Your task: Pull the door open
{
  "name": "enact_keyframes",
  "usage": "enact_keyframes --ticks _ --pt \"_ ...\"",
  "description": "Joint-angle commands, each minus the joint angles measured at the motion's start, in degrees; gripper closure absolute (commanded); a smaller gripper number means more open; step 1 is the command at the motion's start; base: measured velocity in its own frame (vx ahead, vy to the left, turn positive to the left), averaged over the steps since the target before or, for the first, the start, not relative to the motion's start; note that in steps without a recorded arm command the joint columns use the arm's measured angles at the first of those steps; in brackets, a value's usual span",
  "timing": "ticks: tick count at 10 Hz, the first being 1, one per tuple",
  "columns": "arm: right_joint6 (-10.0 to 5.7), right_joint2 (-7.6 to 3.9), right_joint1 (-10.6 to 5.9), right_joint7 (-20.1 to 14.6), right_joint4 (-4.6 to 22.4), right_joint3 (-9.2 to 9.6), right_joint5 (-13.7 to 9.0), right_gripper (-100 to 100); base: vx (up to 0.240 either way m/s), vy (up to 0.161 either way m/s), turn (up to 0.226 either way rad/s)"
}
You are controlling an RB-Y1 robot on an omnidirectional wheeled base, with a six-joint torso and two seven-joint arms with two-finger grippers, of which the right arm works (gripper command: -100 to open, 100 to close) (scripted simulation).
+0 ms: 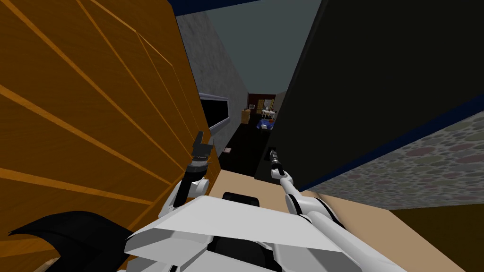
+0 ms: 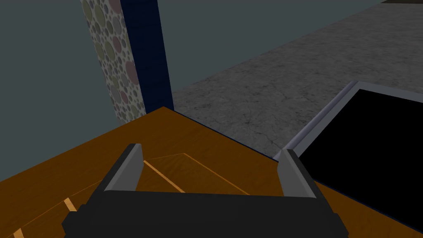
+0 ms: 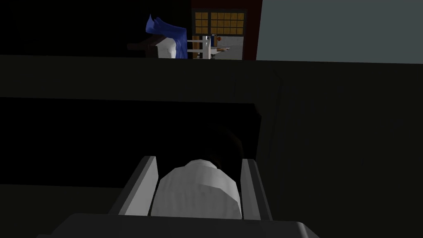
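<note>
Door – a tall dark slab from 12 round to 2 o'clock of me. Its near edge stands beside the gap at 12, so it reads as already ajar. Through the gap a corridor runs to a far lit room with a blue cloth.

Handle – pale, rounded and knob-like, set on the door's dark face close to that free edge.

Right pincer is clenched on the handle, a blade pressed to each side. The head view puts it just right of 12 o'clock with the forearm stretched out.

Handling, my judgement:
- The slab looks rigid and hinged, so it will swing on an arc rather than come straight back.
- The knob looks smooth and domed, so thin blades could slide off its crown. A hold deep toward its root seems safer.
- The pull should follow the arc, wrist free to turn. The base probably has to back away, since I stand close.

Left pincer sits at 11 o'clock, blades spread with nothing between them. It hangs just beside an orange wood panelled surface that fills 8 to 11. Beyond that is a grey wall with a framed black pane.

Tan floor lies underfoot, and a pebble-patterned wall is at 3.
</note>
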Motion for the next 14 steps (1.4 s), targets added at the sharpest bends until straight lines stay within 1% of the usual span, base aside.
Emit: enact_keyframes --ticks 1,5,6,8,14 --pt "0.17 0.02 0.07 0.1 -0.1 0.0 0.0 100 -0.012 -0.004 0.006" --pt "0.17 0.02 0.07 0.1 -0.1 0.0 0.0 100 -0.004 -0.002 0.002" --pt "0.21 -0.27 0.1 -0.9 -0.2 0.95 0.4 100 -0.096 -0.056 0.102" --pt "0.2 -0.57 0.12 -1.8 -0.3 1.77 0.6 100 -0.177 -0.101 0.116" --pt "0.15 -2.05 0.25 -6.3 -0.9 5.9 2.1 100 -0.216 -0.112 0.12"
